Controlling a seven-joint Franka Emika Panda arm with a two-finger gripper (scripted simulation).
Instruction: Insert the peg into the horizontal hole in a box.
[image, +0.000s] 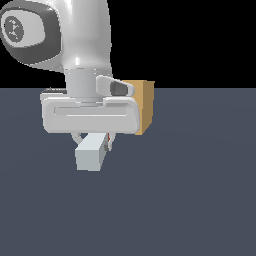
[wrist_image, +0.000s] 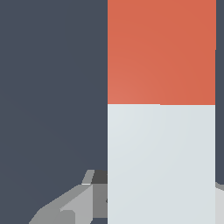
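Nearest the exterior camera, the peg's (image: 92, 153) pale end juts forward from under the gripper (image: 94, 141), whose fingers clamp the bar. The arm (image: 82, 40) hangs wrist-down above it. Behind, at two o'clock, stands the box (image: 145, 106), partly hidden.

Exterior faces arm closely; wrist hugs the peg (wrist_image: 161, 113).
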